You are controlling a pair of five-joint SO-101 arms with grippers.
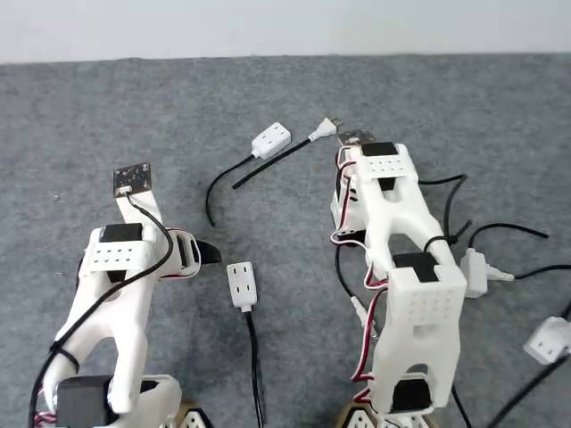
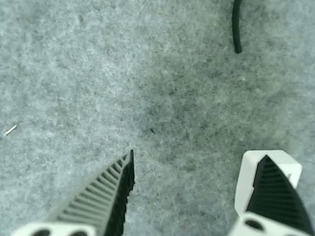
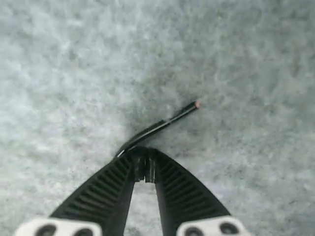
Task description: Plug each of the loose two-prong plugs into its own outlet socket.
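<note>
Grey matting is covering the bench (image 1: 107, 107).

High view: a white two-prong plug (image 1: 319, 133) is lying unplugged just beside the far end of the right arm (image 1: 393, 205), near an outlet socket (image 1: 271, 140). A second socket (image 1: 242, 283) is sitting between the arms, just beside the left tool (image 1: 203, 253). A second plug (image 1: 474, 272) is plugged into a third socket (image 1: 548, 340) on the right arm's outer side.

Left wrist view: the left tool is standing wide open and gripping nothing, with a black cord end (image 2: 236, 29) lying beyond it.

Right wrist view: the right tool (image 3: 144, 164) is standing closed, pinching a thin black cord (image 3: 162, 123) at its tips. Which plug or socket that cord is serving cannot be told.
</note>
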